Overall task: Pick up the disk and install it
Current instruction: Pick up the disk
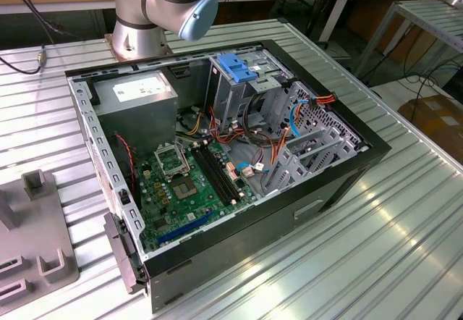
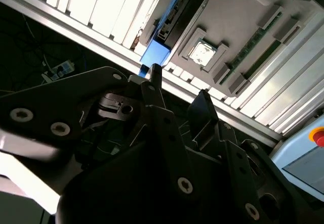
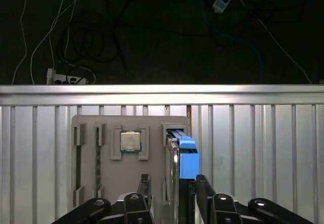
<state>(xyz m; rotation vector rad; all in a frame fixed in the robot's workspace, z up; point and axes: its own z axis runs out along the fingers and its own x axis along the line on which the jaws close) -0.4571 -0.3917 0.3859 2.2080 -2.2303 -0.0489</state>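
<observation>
The disk (image 3: 178, 155) stands on edge in a slot of a grey holder (image 3: 152, 133) near the table's edge, with a blue rail (image 3: 189, 163) along its side. In the second wrist view the disk (image 2: 185, 13) shows as a dark slab with the blue rail (image 2: 154, 54) at its end. My gripper (image 3: 173, 183) is open, one finger (image 3: 145, 183) on each side of the disk and neither touching it. In the second wrist view the gripper (image 2: 178, 84) hangs just short of the blue rail. The open computer case (image 1: 340, 182) lies on the table.
The holder also carries a processor chip (image 3: 130, 141) and memory sticks (image 3: 97, 158). Inside the case are a grey power supply (image 1: 137, 95), a green motherboard (image 1: 188, 182) and a metal drive cage with a blue latch (image 1: 239, 66). Cables lie on the floor beyond the table edge (image 3: 162, 95).
</observation>
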